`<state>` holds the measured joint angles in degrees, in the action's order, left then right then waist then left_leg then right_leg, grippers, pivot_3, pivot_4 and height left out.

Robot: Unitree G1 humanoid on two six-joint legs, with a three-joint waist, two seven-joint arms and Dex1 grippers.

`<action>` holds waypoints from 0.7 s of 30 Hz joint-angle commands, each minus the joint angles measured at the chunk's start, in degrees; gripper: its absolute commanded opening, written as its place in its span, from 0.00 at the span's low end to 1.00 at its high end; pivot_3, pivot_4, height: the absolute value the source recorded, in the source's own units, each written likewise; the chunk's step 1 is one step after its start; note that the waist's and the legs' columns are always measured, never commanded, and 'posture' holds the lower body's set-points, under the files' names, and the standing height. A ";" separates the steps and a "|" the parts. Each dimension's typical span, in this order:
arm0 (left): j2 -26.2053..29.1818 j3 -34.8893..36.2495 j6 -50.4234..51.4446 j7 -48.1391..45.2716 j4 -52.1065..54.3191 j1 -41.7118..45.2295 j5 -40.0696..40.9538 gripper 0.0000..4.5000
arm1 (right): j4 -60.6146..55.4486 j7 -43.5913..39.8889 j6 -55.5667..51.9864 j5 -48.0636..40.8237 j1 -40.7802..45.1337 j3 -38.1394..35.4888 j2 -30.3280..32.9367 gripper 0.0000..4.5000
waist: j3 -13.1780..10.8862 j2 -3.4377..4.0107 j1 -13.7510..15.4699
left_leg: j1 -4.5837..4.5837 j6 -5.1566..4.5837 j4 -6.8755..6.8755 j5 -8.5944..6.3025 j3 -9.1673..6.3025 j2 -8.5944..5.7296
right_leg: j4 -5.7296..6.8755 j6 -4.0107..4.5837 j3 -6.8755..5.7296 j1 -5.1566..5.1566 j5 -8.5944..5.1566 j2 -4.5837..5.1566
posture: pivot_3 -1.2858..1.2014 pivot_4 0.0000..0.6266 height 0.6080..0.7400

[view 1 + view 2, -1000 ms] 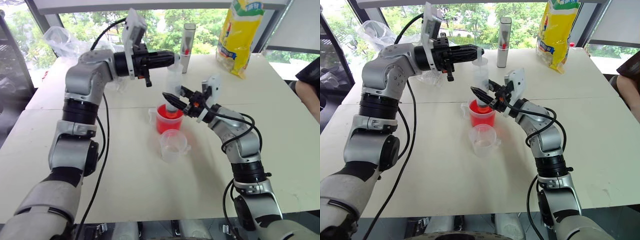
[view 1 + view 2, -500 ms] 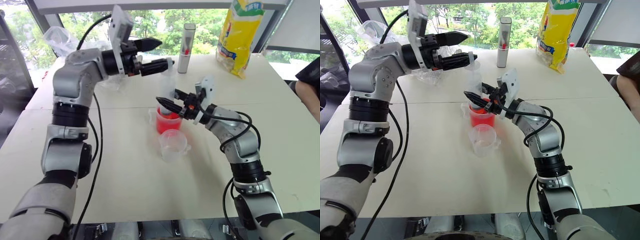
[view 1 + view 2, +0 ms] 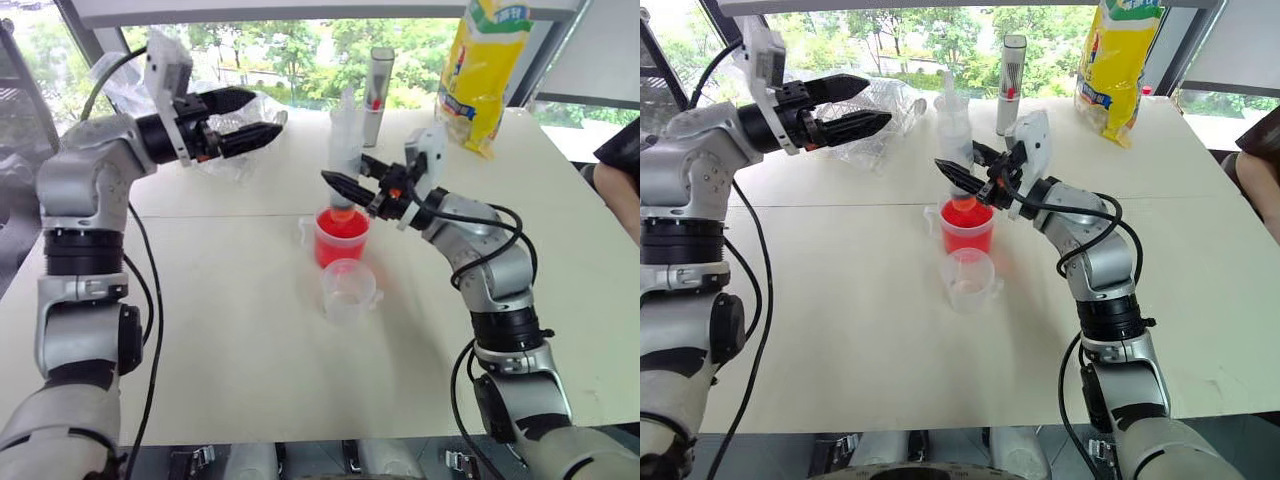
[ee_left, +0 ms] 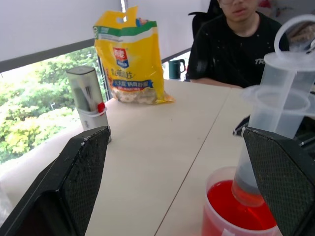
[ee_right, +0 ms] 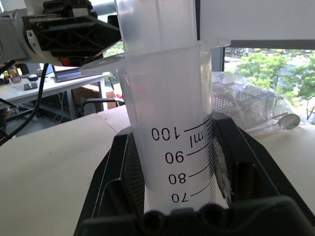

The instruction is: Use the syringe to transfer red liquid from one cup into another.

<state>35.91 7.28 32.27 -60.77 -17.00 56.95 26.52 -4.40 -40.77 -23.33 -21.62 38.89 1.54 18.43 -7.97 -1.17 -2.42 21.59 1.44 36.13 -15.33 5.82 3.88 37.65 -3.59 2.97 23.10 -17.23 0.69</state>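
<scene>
Released by the left gripper (image 3: 245, 118), which has swung away to the left with its fingers spread wide and empty, the syringe (image 3: 345, 150) now stands upright, pinched around its barrel by the right gripper (image 3: 348, 181) alone. Its reddish tip sits at the mouth of the red beaker (image 3: 339, 238), near the middle of the table (image 3: 240, 340). That beaker holds red liquid (image 4: 239, 212) well up its wall. Just nearer than it, touching or almost so, stands the small clear cup (image 3: 347, 290); I cannot tell whether anything is in it. At the far edge a grey cylinder (image 3: 378, 82) with a red mark stands upright, a yellow bag (image 3: 484, 62) to its right and crumpled clear plastic (image 3: 130, 80) far left. Behind are windows with green trees, and a person in black (image 4: 241, 44) sits at the right.
</scene>
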 commanded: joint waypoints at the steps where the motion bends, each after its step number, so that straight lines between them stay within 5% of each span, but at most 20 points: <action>1: 0.99 2.10 0.78 0.94 3.14 0.35 1.79 0.98 | -4.29 0.53 -1.74 -2.80 1.81 -2.96 1.47 0.33 | 0.00 0.00 0.05 | 0.02 0.00 0.00 0.00 -0.01 0.00 | 0.00 0.00 0.00 0.00 0.00 0.00 | 0.52 0.24 1.00; 13: -4.02 -0.48 0.17 0.39 0.74 2.45 2.32 0.98 | -31.79 6.49 -23.41 -24.29 -6.05 -11.41 10.86 0.33 | 0.00 -0.03 0.04 | 0.02 0.00 0.00 0.00 -0.06 0.01 | -0.01 0.00 0.00 -0.03 0.00 0.01 | 0.52 0.24 1.00; 21: -7.69 -2.07 -0.33 -1.31 -1.47 6.64 2.73 0.98 | -34.24 9.43 -19.58 -21.23 -17.46 -6.91 9.40 0.33 | 0.00 -0.05 -0.09 | 0.04 0.00 -0.04 0.00 -0.08 -0.02 | -0.08 0.00 0.01 -0.02 0.00 -0.04 | 0.52 0.24 1.00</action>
<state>28.31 5.14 32.26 -61.46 -19.24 61.74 28.17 -37.43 -31.27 -46.10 -44.11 21.67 -5.55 28.27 -7.97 -1.21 -2.52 21.62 1.43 36.09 -15.34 5.77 3.86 37.57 -3.60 2.98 23.08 -17.24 0.64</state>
